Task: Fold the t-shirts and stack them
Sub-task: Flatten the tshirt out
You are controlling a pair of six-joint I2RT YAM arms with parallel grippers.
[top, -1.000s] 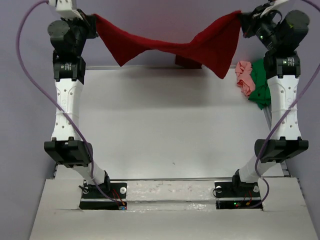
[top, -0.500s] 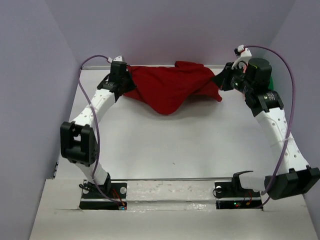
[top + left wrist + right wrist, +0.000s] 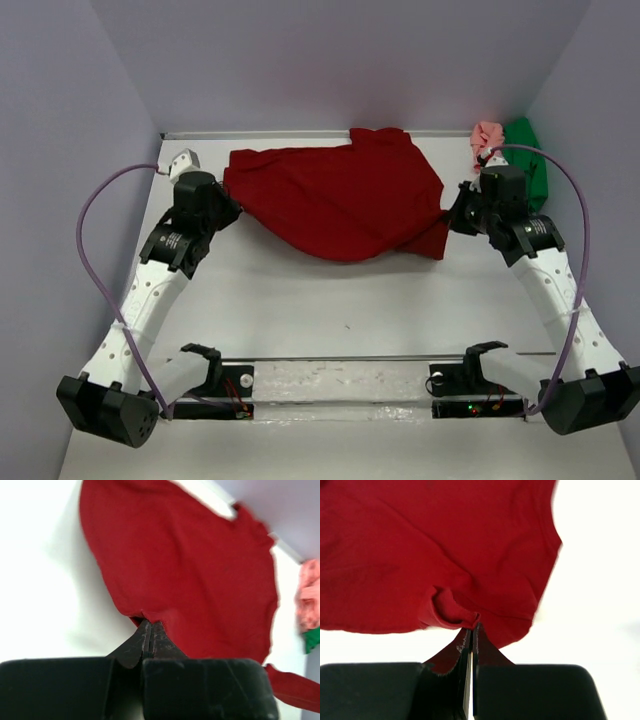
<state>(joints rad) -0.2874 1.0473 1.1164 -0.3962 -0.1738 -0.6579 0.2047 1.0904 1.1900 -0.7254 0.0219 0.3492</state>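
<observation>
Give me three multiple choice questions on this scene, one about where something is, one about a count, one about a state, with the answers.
1. Where on the table do the pink shirt and green shirt lie?
A. near left corner
B. centre
C. far right corner

2. How many shirts show?
A. three
B. two
C. five

3. How is the left hand?
A. open, holding nothing
B. shut on the edge of the red shirt
C. open above the pink shirt

Answers:
1 C, they are bunched side by side at the far right corner.
2 A, one red, one pink, one green.
3 B, its wrist view shows it pinching red cloth.
</observation>
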